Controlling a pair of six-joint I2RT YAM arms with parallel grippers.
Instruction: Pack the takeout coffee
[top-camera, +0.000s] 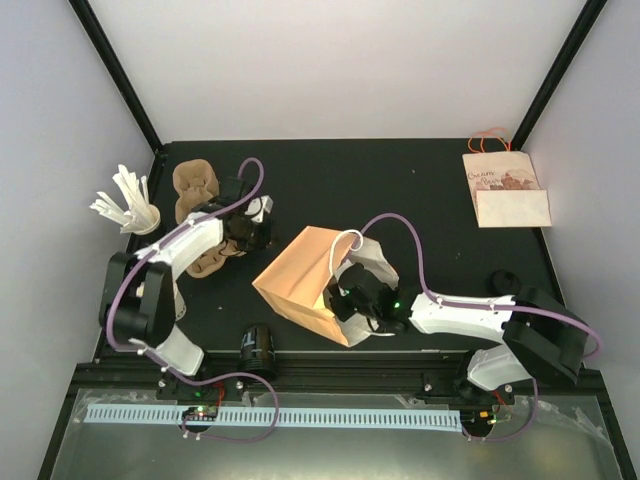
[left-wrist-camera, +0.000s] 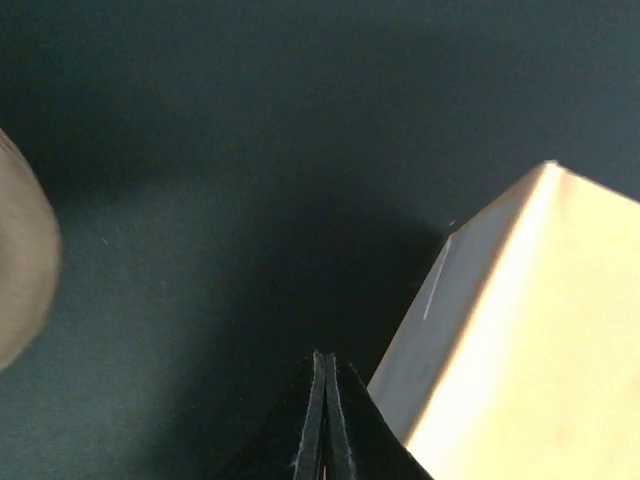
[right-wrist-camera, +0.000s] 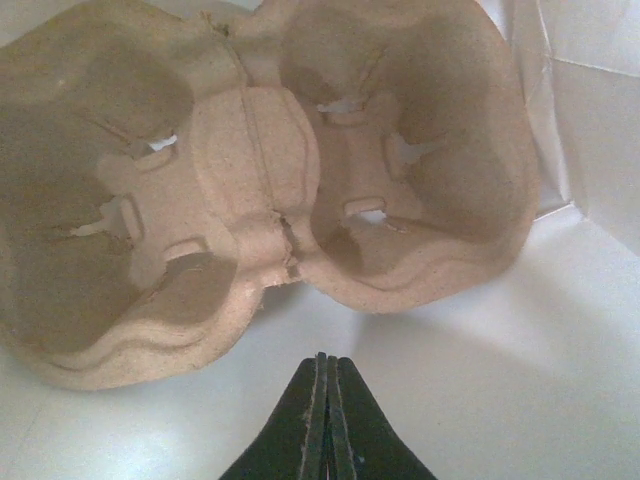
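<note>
A brown paper bag lies on its side mid-table, its white handle at the mouth. My right gripper reaches into that mouth. In the right wrist view it is shut on nothing, just short of a pulp two-cup carrier resting on the bag's white inside. My left gripper hovers left of the bag. Its wrist view shows it shut and empty over the black table, beside the bag's corner. A dark cup lies near the front edge.
More pulp carriers lie at the back left, one under the left arm. A white cup of stirrers stands at the far left. A flat printed bag lies at the back right.
</note>
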